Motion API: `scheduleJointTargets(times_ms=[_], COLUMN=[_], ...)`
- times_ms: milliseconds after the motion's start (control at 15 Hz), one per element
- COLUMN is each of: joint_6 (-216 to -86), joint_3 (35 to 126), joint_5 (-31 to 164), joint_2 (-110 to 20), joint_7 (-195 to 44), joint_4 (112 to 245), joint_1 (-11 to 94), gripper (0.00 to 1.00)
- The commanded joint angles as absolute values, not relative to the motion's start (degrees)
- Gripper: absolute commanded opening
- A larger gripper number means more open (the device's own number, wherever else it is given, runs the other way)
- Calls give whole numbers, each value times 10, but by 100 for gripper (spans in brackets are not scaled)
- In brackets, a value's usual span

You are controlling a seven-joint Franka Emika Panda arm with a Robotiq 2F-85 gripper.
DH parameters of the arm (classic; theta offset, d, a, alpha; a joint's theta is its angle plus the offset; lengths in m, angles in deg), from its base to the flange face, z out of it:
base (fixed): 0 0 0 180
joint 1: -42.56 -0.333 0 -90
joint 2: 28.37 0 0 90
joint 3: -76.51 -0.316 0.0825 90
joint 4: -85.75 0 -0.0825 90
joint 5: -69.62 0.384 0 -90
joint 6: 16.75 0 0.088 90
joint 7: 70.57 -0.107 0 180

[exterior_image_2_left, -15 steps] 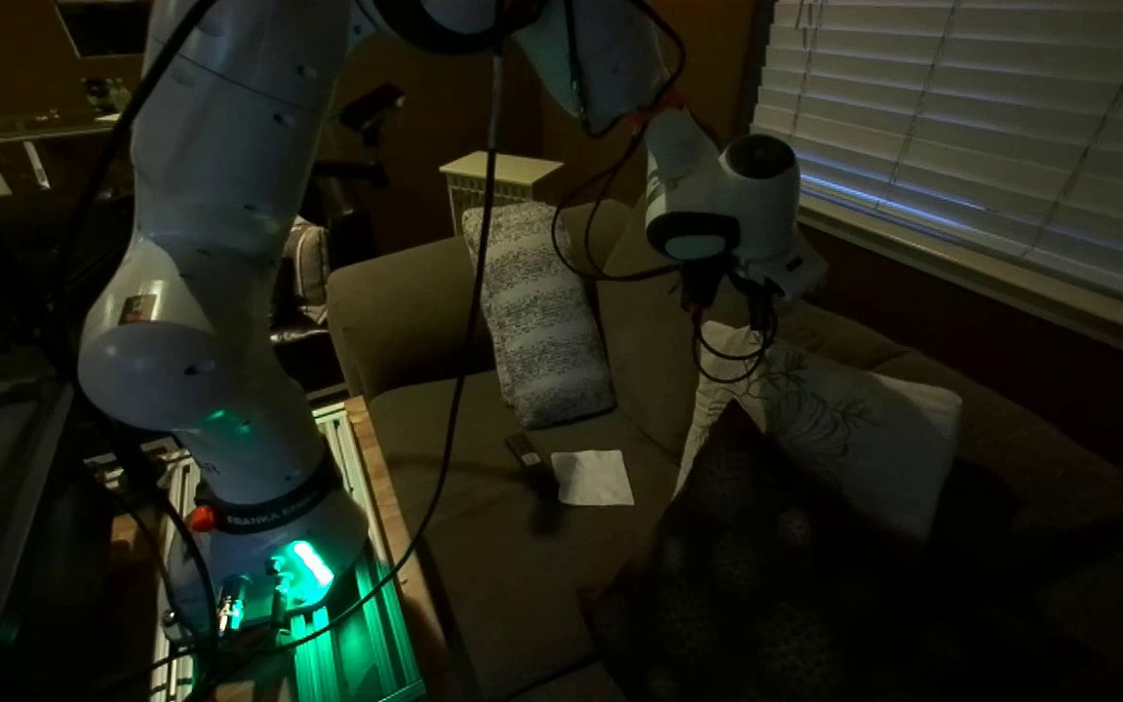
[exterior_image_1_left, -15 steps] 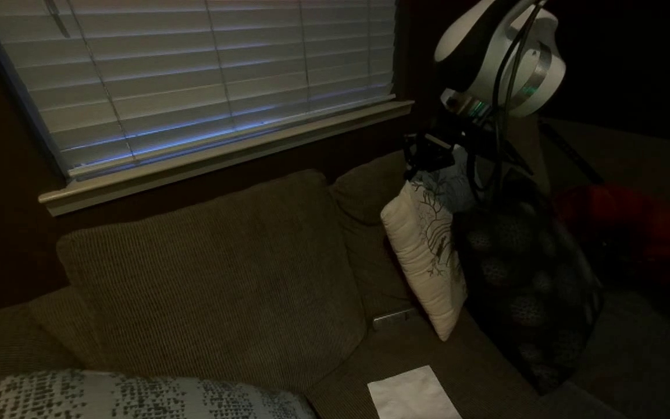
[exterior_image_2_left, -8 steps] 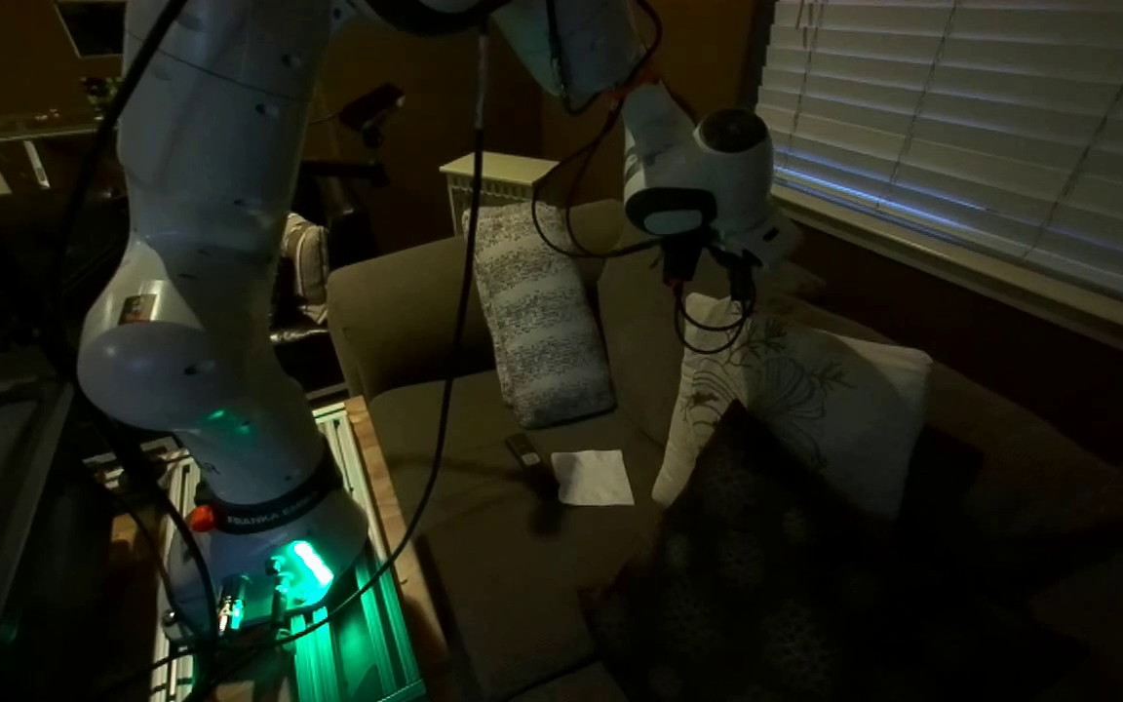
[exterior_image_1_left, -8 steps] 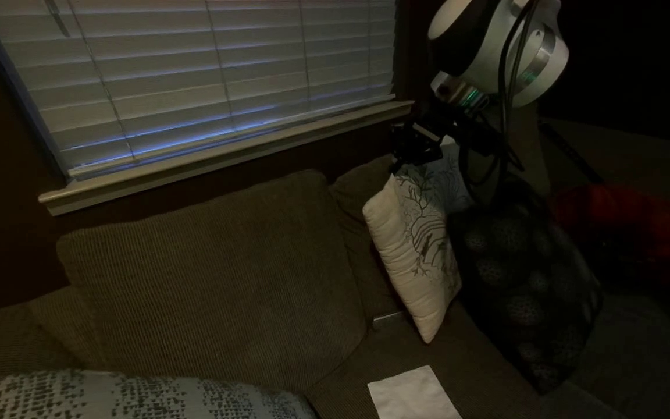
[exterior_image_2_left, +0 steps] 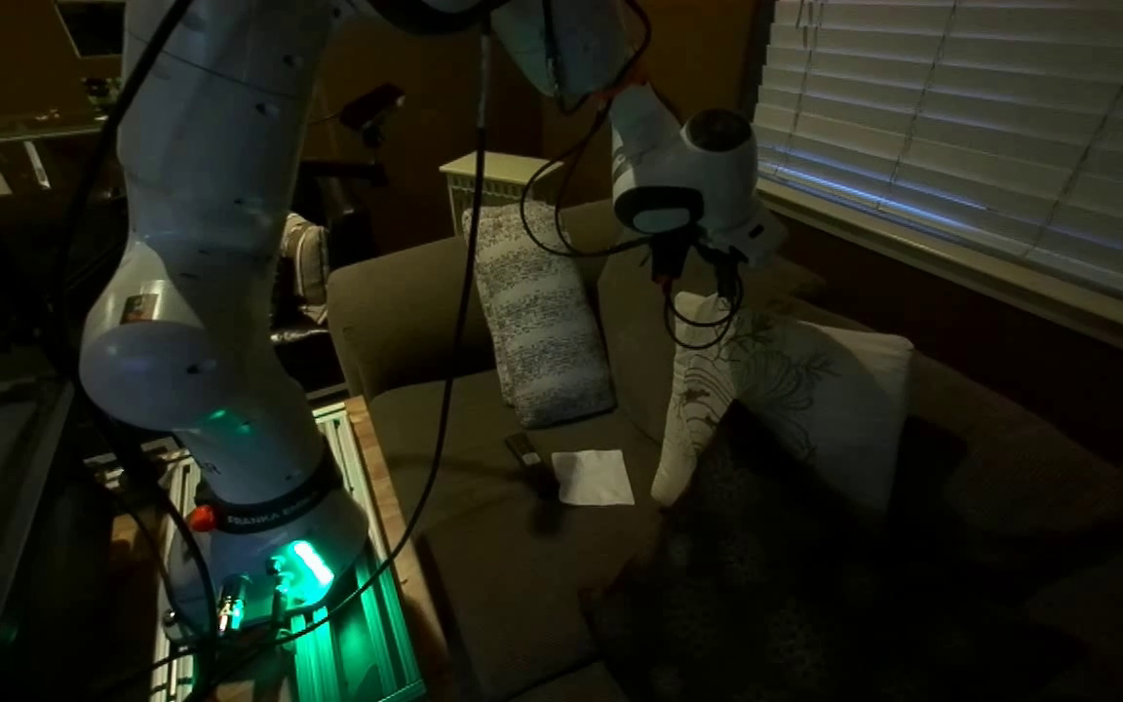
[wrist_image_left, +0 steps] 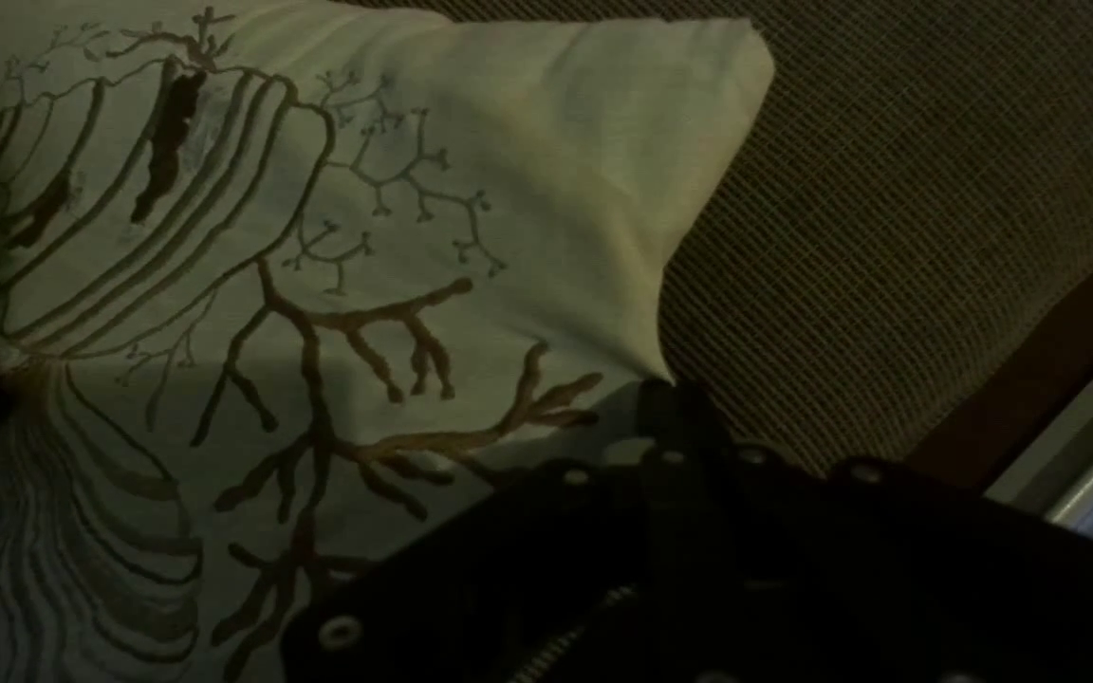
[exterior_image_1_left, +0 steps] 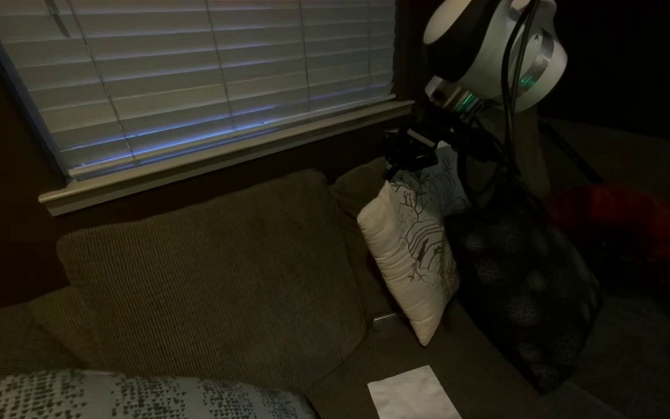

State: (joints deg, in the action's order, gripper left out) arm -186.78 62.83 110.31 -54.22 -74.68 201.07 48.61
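My gripper (wrist_image_left: 672, 391) is shut on the edge of a white pillow (wrist_image_left: 509, 209) printed with brown and grey coral and shell drawings. The cloth is drawn to a pinch between the fingertips. In an exterior view, the dark gripper (exterior_image_1_left: 392, 173) is at the top edge of the white pillow (exterior_image_1_left: 413, 244), which stands tilted on the couch. The pillow also shows in an exterior view (exterior_image_2_left: 815, 390), where the wrist and cables hide the fingers. A dark pillow with pale round patterns (exterior_image_1_left: 521, 291) leans beside it, and covers its lower part in an exterior view (exterior_image_2_left: 766, 575).
A tan ribbed couch (exterior_image_1_left: 213, 279) stands below a window with white blinds (exterior_image_1_left: 195, 70). A white paper square (exterior_image_2_left: 593, 478) and a dark remote (exterior_image_2_left: 524, 450) lie on the seat. A grey-white striped pillow (exterior_image_2_left: 547, 322) leans at the couch arm. A cable (exterior_image_2_left: 454, 370) hangs from the arm.
The gripper and the held white pillow have moved left in both exterior views, rising at first and then sinking slightly in one. The dark pillow shifted only a little.
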Motion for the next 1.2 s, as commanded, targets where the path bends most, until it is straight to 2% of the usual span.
scheduleJointTargets(times_ms=[0, 133, 333, 733, 1133], joint_6=[-1868, -1868, -1837, -1818, -1842], joint_3=[628, 628, 671, 653, 606], joint_5=[1103, 1103, 1056, 1023, 1018], joint_2=[-542, -542, -551, -566, -567], joint_7=[-747, -747, -803, -812, -770], joint_4=[2011, 2011, 2006, 2001, 2004], joint_1=[486, 486, 430, 393, 403], gripper=[1, 1, 0, 0, 0])
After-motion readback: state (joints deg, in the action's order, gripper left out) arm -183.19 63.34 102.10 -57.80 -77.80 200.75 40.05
